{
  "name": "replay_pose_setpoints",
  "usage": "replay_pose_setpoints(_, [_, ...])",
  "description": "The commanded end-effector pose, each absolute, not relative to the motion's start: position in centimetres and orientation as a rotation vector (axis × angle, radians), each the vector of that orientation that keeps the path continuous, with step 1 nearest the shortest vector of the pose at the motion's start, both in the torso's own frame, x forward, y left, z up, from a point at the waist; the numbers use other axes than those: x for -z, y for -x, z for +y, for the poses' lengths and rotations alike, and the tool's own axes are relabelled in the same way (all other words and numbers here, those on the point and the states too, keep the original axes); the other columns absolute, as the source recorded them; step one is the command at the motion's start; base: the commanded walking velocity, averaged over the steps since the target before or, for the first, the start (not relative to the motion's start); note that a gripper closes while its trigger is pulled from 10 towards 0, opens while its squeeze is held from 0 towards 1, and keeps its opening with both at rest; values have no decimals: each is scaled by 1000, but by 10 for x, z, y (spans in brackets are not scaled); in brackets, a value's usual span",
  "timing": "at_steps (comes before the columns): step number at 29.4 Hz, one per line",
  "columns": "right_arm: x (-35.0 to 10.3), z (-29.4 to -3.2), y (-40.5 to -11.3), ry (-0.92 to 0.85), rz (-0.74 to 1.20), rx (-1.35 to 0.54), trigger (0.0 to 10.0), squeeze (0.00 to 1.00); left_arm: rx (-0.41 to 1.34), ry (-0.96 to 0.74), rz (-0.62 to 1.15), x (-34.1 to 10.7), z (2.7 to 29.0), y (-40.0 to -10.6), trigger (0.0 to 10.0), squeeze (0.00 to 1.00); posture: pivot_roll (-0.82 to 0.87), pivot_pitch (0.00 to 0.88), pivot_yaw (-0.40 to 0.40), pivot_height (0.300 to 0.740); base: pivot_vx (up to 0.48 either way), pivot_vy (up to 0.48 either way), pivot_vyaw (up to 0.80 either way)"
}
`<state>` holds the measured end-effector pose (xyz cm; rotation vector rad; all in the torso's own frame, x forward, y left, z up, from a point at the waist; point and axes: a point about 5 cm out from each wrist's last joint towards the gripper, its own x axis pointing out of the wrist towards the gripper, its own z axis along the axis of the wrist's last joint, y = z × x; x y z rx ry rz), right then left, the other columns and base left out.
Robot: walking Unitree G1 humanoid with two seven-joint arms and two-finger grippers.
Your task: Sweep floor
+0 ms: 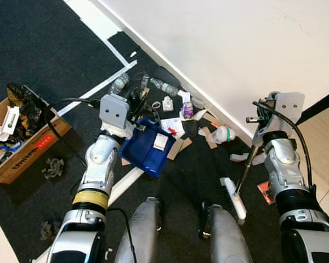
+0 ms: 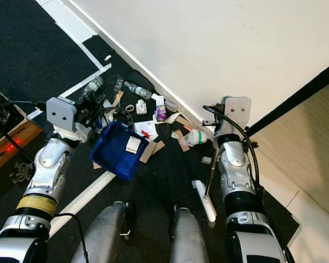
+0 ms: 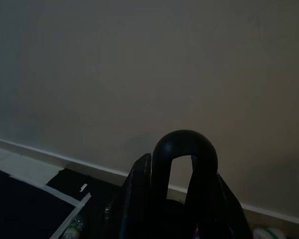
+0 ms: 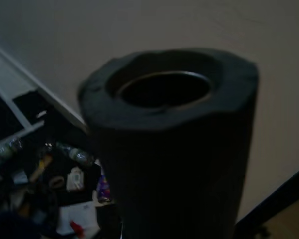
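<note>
Left eye view looks down over my 2 silver arms and my legs onto a black carpet that meets a white wall. My left gripper is closed around the black looped handle of a blue dustpan, which sits on the carpet just in front of my left forearm, its open side turned toward my legs. 1 white scrap of paper lies inside the pan.

My right gripper is clamped on the top of the broom; from my right wrist view, the handle's dark foam grip with its hollow metal end stands right before the camera. The thin shaft slants down from my hand to the white broom head, which rests on the carpet beside my right leg, well apart from the dustpan.

Litter is piled along the foot of the wall beyond the pan: 2 clear plastic bottles, a small purple packet, flat cardboard pieces, a crumpled white bag with a green band and some white cards. A red scrap lies near my right arm.

Off to my left, a cardboard box holds dark and white odds and ends, with a black cable running past it.
</note>
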<state>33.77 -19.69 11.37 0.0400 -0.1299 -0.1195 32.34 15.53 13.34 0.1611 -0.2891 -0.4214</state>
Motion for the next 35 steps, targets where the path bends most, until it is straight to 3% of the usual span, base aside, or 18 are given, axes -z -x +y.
replay_pose_setpoints(1, [-107,-193,-336,-144,-116,144,10000,0,467,-54,-158,-104,141,-315,10000,0,114,258,-17,740,0,0,0])
replay_pose_setpoints(10, [-125,-167,-346,-340,-213,112,10000,0,474,-53,-153,-102,140,-313,10000,0,131,267,-17,740,0,0,0])
replay_pose_setpoints(18, [-141,-160,-354,-411,-275,106,10000,0,478,-48,-145,-100,139,-310,10000,0,135,268,-17,740,0,0,0])
replay_pose_setpoints(29, [-149,-169,-354,-406,-331,126,10000,0,489,-50,-122,-98,137,-310,10000,0,132,268,-11,740,0,0,0])
replay_pose_setpoints(35, [-161,-181,-353,-211,-355,134,10000,0,503,-52,-99,-93,134,-308,10000,0,121,269,-8,740,0,0,0])
